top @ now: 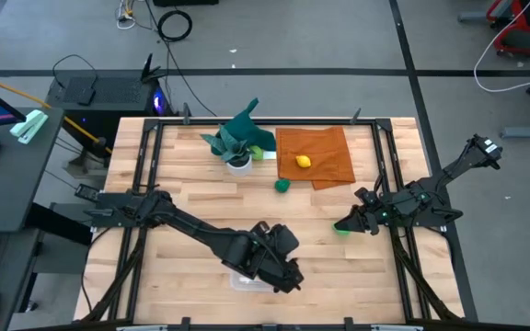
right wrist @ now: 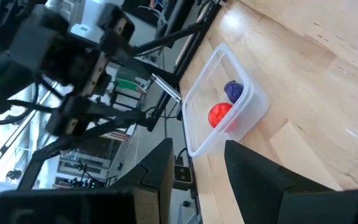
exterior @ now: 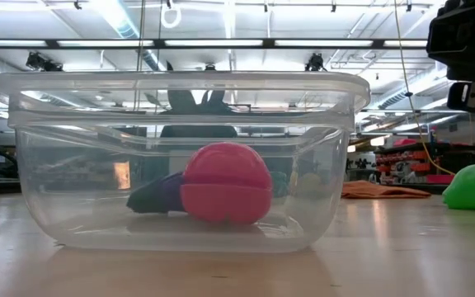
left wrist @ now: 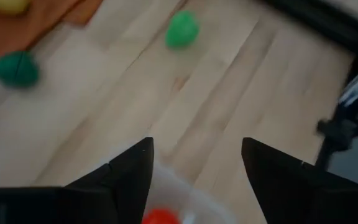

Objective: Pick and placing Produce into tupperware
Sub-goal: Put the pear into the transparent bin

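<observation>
The clear tupperware (exterior: pixel 180 157) stands near the table's front edge, with red produce (exterior: pixel 225 194) and purple produce (exterior: pixel 159 196) lying on its floor. My left gripper (left wrist: pixel 194 162) hangs open above it, nothing between its fingers. Light green produce (top: pixel 341 230) rests on the bare wood at the right, just beside my right gripper (top: pixel 340 223), which is open by a narrow gap (right wrist: pixel 194 168) and touches nothing. Dark green produce (top: pixel 283 185) lies on the wood at the cloth's near corner. Yellow produce (top: pixel 303 162) lies on the orange-brown cloth (top: pixel 325 152).
A teal-leaved plant in a white pot (top: pixel 237 147) stands at the far middle, left of the cloth. Black frame rails (top: pixel 145 165) run along the table's left and right sides. Bare wood lies between the tupperware and the cloth.
</observation>
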### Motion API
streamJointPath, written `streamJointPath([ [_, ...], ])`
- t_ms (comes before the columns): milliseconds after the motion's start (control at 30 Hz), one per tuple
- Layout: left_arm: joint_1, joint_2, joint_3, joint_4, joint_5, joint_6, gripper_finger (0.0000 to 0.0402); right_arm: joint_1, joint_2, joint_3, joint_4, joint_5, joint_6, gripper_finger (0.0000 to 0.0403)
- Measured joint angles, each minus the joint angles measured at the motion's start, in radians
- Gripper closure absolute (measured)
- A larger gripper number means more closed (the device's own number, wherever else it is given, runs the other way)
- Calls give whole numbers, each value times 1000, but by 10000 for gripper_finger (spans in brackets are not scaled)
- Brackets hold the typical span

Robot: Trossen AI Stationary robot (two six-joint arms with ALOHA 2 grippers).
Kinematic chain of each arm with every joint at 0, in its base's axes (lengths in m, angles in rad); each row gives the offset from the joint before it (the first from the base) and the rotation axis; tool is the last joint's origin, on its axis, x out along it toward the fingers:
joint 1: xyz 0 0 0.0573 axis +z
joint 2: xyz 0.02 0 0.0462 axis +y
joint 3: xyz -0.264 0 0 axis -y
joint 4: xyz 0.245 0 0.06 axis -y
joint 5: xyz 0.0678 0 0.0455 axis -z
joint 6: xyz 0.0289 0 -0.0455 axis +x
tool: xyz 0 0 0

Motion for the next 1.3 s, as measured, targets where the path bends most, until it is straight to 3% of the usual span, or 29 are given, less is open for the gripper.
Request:
streamJointPath([
  [133,7,-1,-61,160,-3,67,169,0,0,0,0,5,0,291],
  [433,16,-1,-188,199,19,66,224,0,0,0,-1,5,0,291],
  [600,24,-50,-305,386,26,88,266,-1,0,0,-7,5,-5,291],
  [833,33,-297,-661,516,-30,63,322,-1,-1,0,-10,5,-4,291],
  [1067,57,-577,-1153,972,-32,65,359,-1,-1,0,-8,13,-27,291],
  [1300,128,-793,-1436,1067,-26,40,378,-9,-1,0,-8,72,-81,291],
])
